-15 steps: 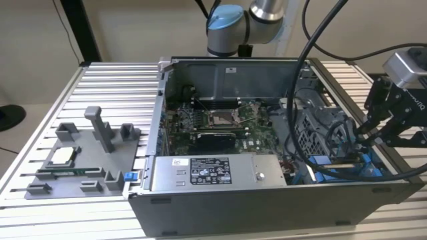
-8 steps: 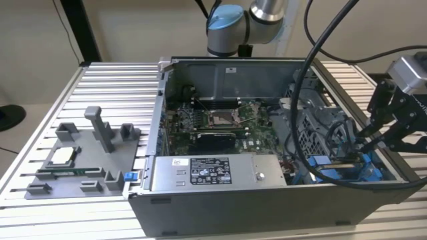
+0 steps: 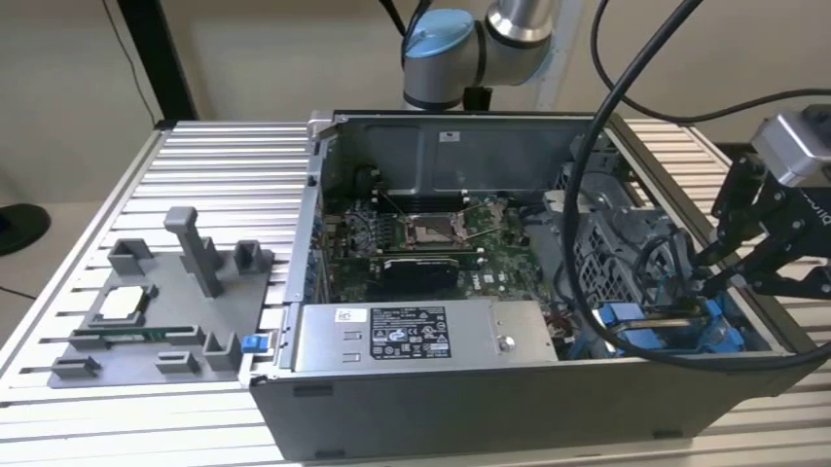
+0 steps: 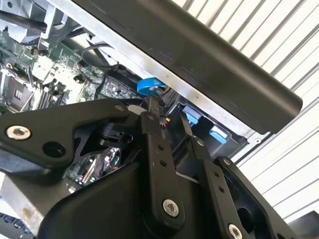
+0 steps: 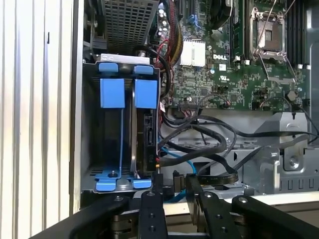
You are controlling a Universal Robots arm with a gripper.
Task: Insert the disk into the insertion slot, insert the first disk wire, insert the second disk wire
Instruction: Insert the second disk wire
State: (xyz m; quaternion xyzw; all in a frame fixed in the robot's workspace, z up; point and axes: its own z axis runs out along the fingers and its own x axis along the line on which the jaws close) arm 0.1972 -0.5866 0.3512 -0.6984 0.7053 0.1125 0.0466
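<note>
— Down at the drive-bay corner of the open computer case (image 3: 520, 399): gripper (image 5: 174, 180) close over the wires. Clamped or loose? Loose, the fingers are open. So, worst trouble from here?

— Biggest first. Probably the thick black hose (image 3: 595, 126) hanging in the air above the case: could catch on a wall and drag the approach off line. Next, about the disk (image 5: 146, 134): seated on edge in the insertion slot (image 5: 89, 129), on the side nearer the motherboard (image 5: 219, 79), apparently fully home. Could be nudged out again by a careless shove at its exposed end. Smallest, the blue wire (image 5: 185, 167) and the black cables (image 5: 214, 134), tangled just beside that end. Easy to snag a neighbour, or to meet the socket tilted and bend something.

— And the tally?

— Large to small: one slotted table (image 3: 195, 165), one case, one arm (image 3: 449, 49), one motherboard, one power-supply box (image 3: 403, 336), one grey parts tray (image 3: 143, 321), one gripper, one disk, one blue wire. Blue tabs (image 5: 112, 93): two broad ones side by side at one end of the bay, two smaller at the other. Black cables: several, too knotted to number.
</note>
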